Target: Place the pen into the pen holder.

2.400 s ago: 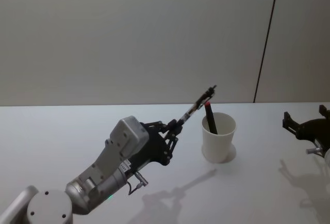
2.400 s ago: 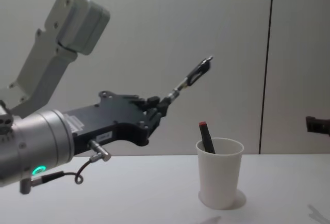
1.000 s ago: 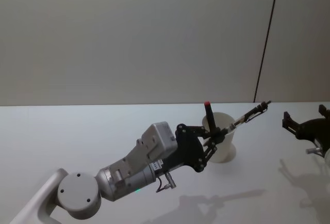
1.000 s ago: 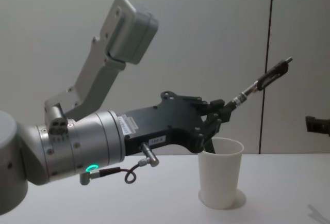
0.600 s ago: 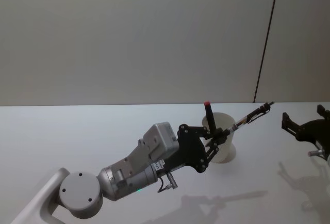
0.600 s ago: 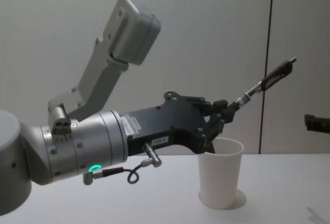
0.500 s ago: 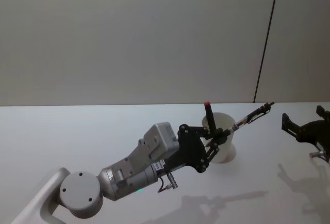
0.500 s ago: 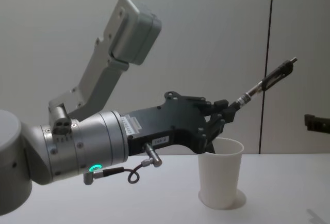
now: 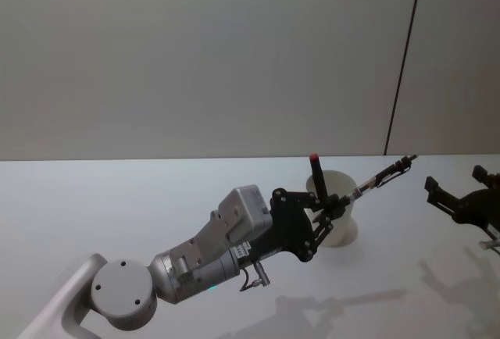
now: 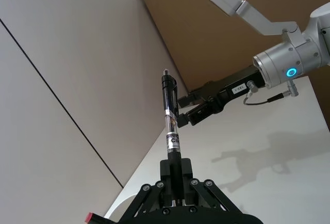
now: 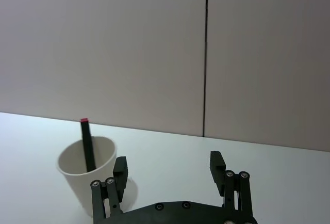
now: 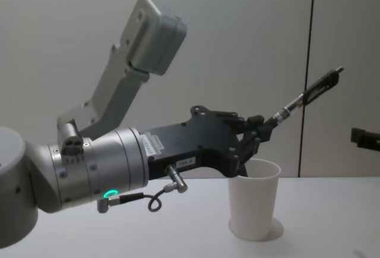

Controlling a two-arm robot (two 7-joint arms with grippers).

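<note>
Your left claw (image 9: pixel 334 203) grips the pen (image 9: pixel 383 176), whose label is too small to read. The pen holder (image 9: pixel 344 227) sits just below. Your right claw (image 11: pixel 168 161) is apart.

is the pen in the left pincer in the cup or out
Out. The left pincer grips the pen by one end; it slants up in the air beyond the pen holder. A red-tipped pen stands inside.

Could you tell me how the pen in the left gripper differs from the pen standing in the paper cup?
The held pen is clamped at one end by the left gripper, slanting up midair; the cup pen stands nearly upright in the cup. The held pen has a clear barrel; the cup pen is black with a red top. Both are slim. The right gripper sits open far right.
</note>
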